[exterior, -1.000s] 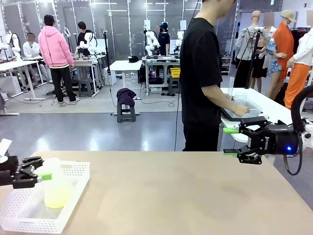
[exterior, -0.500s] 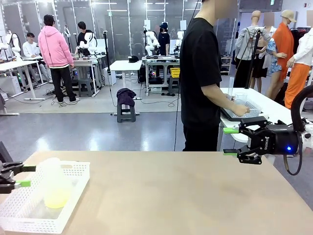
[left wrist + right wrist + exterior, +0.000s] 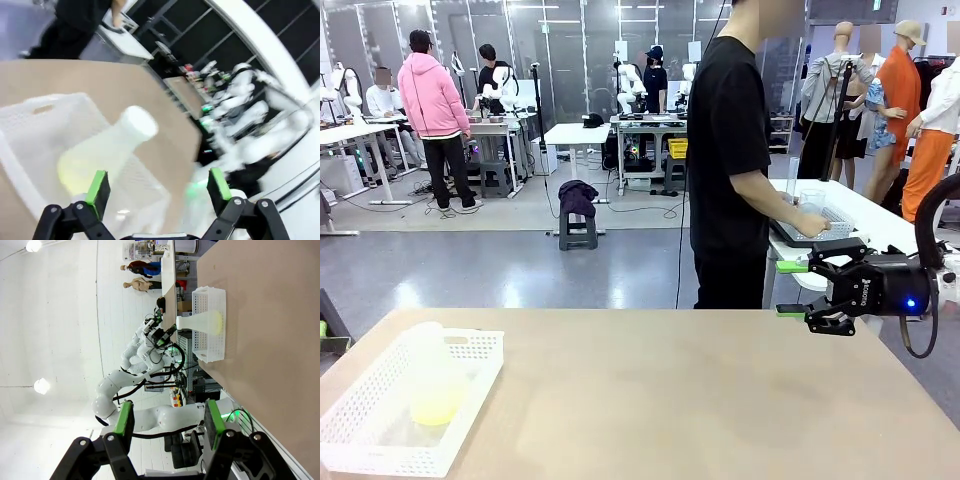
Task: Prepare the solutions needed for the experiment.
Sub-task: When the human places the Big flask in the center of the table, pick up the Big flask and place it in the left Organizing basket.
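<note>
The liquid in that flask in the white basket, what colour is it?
Pale yellow, pooled at the bottom of the translucent flask; the front view shows it best.

Even, bright indoor light; front picture sharp, with soft shadows on the table point(image 3: 700, 400). Left wrist picture smeared by motion blur, worst at right. Right wrist picture bends at edges, lamps glaring at upper left.
</note>
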Controlling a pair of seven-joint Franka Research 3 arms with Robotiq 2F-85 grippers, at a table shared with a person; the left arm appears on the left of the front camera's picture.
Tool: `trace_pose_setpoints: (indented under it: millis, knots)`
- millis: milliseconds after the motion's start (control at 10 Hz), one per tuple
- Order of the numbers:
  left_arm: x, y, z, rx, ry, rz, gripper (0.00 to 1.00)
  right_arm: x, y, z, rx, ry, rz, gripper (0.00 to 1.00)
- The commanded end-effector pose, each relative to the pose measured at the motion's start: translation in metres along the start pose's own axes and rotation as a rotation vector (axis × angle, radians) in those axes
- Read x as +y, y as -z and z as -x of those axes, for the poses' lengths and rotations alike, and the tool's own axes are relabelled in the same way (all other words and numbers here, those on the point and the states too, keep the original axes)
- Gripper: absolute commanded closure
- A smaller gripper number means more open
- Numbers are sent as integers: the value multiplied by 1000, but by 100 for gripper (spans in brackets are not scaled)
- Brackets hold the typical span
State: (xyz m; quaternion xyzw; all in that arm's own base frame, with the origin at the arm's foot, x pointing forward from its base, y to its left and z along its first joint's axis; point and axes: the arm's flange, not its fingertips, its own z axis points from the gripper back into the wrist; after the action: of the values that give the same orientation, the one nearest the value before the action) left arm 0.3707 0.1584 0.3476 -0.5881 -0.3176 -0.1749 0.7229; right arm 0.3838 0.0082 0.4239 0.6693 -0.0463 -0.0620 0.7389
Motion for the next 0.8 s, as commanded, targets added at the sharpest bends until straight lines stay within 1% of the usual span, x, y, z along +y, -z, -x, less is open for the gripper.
trace_pose_setpoints:
  millis: [0, 100, 300, 400, 500, 700]
  knots:
    - [-28, -10, -22, -25, -214, 124, 0, 1, 0, 1, 0, -3, -6, 28]
    - [-35, -12, -25, -7, -315, 175, 0, 1, 0, 1, 0, -3, -6, 28]
    - [-40, -13, -23, 54, -436, 174, 0, 1, 0, 1, 0, -3, -6, 28]
    - [-40, -13, -25, 59, -467, 179, 0, 1, 0, 1, 0, -3, -6, 28]
    - [-40, -14, -26, 57, -494, 212, 0, 1, 0, 1, 0, -3, -6, 28]
    - [-26, -15, -24, 91, -502, 206, 0, 1, 0, 1, 0, -3, -6, 28]
